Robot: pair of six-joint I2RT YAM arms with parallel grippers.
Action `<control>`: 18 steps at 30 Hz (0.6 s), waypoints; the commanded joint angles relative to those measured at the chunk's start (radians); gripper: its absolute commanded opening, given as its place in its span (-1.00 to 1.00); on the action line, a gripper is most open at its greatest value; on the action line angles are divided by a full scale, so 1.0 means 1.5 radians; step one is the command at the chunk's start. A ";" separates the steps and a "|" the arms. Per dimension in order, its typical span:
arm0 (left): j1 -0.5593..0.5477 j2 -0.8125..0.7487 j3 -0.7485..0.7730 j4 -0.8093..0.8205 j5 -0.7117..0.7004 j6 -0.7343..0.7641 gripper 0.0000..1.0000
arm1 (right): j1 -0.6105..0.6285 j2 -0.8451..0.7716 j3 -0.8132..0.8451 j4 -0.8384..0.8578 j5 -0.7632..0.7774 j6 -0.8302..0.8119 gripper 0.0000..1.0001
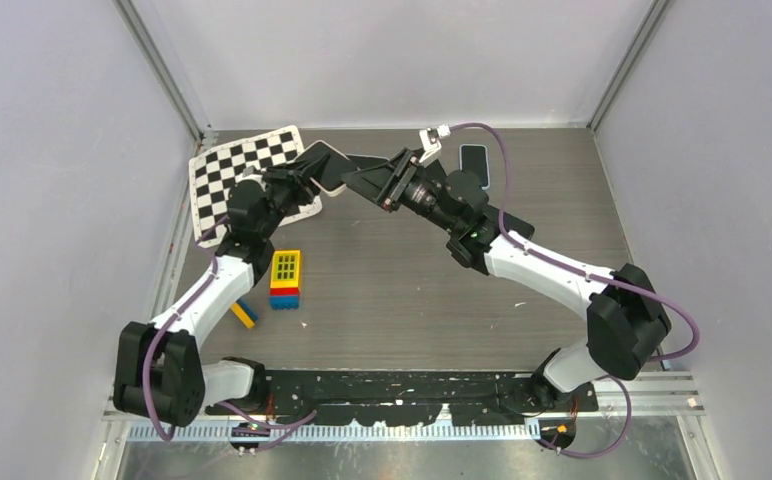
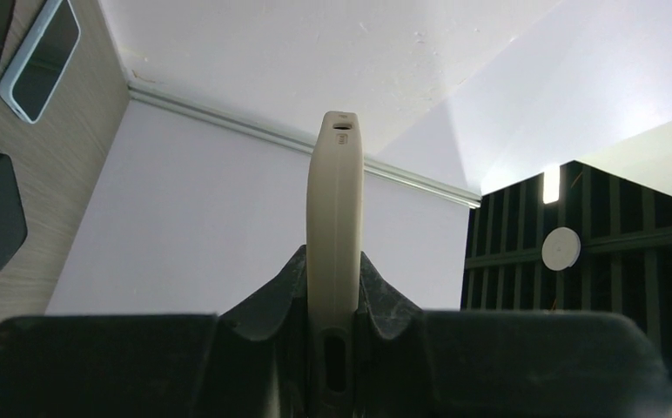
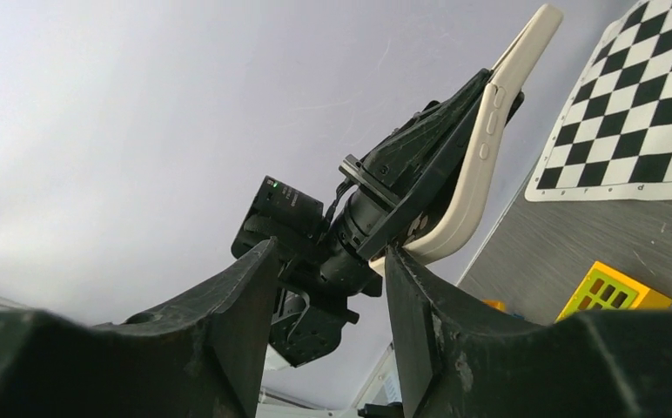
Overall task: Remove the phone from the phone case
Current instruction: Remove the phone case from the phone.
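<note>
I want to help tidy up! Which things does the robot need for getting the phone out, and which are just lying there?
For the job: cream phone case, pinched in the left gripper; right gripper, open and facing it.

Just lying about: checkerboard sheet; stack of toy bricks; yellow-and-blue brick; another phone lying at the back.

My left gripper (image 1: 300, 180) holds the phone case (image 1: 327, 168) over the checkerboard's (image 1: 242, 165) right edge, with my right gripper (image 1: 372, 182) just right of it. A phone (image 1: 474, 160) lies behind my right arm and stacked blocks (image 1: 285, 278) lie right of my left arm.
</note>
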 commanded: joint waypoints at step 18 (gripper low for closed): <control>-0.026 0.047 0.202 0.251 0.342 0.144 -1.00 | -0.037 0.080 0.076 -0.266 0.055 0.023 0.09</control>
